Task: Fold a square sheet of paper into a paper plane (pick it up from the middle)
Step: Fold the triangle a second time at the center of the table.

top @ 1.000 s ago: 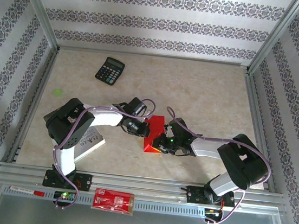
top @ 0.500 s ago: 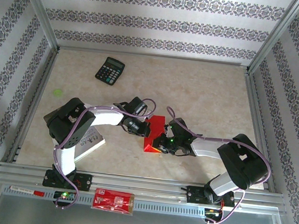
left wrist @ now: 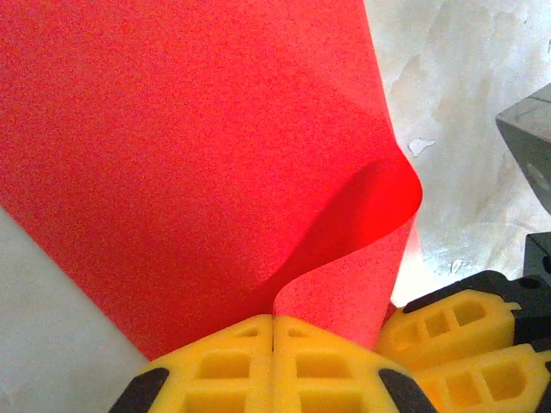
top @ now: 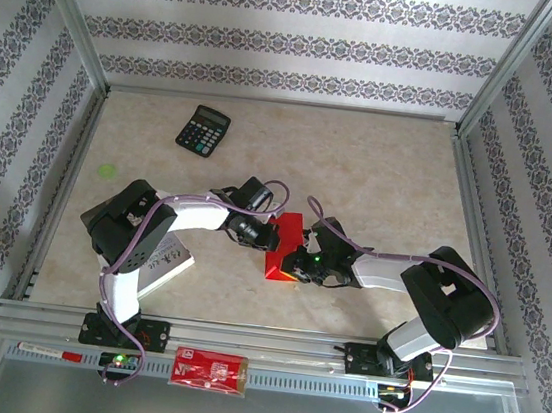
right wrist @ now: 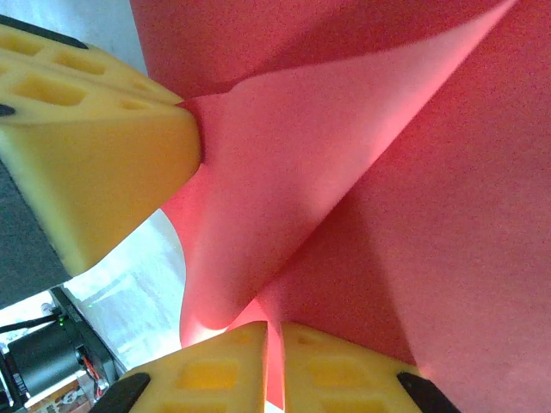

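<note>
The square sheet of paper (top: 285, 242) is bright red and is held above the table's middle, bent and curled between both grippers. My left gripper (top: 265, 235) is shut on its left edge. In the left wrist view the yellow fingertips (left wrist: 250, 344) meet at the gripper (left wrist: 274, 325) with the sheet (left wrist: 172, 155) rising from the seam and curling right. My right gripper (top: 295, 265) is shut on the sheet's lower part. In the right wrist view a thin strip of the sheet (right wrist: 387, 172) sits in the gripper (right wrist: 274, 337), with a left finger (right wrist: 95, 146) at upper left.
A black calculator (top: 203, 130) lies at the back left. A white booklet (top: 166, 264) lies under the left arm. A red printed packet (top: 208, 371) and a pen (top: 47, 351) rest on the front rail. A green dot (top: 107, 171) marks the table at the left.
</note>
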Controlling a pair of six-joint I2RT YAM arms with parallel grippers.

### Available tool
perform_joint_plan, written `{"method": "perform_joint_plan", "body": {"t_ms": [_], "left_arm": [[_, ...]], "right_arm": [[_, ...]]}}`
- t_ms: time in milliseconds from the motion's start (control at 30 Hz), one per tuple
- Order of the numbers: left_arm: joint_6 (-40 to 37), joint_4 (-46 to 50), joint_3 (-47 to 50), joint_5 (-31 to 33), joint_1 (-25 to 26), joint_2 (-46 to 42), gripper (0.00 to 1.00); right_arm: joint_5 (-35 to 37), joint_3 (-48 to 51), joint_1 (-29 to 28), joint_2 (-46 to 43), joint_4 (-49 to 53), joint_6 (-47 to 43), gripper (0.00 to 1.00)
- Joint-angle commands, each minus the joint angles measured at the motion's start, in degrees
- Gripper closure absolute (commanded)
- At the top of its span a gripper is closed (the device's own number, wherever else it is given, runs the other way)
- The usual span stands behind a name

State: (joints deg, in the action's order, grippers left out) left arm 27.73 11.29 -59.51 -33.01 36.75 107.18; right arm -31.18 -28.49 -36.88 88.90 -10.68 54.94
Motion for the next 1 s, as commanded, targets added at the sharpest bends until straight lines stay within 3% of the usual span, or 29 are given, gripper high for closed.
{"method": "perform_joint_plan", "body": {"t_ms": [0, 967], "left_arm": [[-0.29, 1.96, -0.2, -0.68, -0.17, 0.15, 0.99], [-0.22, 1.15, 1.77, -0.49, -2.04, -0.36, 0.99]], "right_arm": [[1.82, 0.9, 0.08, 2.02, 2.89, -1.4, 0.86], [2.09, 1.16, 0.15, 2.24, 2.95, -1.42, 0.86]]}}
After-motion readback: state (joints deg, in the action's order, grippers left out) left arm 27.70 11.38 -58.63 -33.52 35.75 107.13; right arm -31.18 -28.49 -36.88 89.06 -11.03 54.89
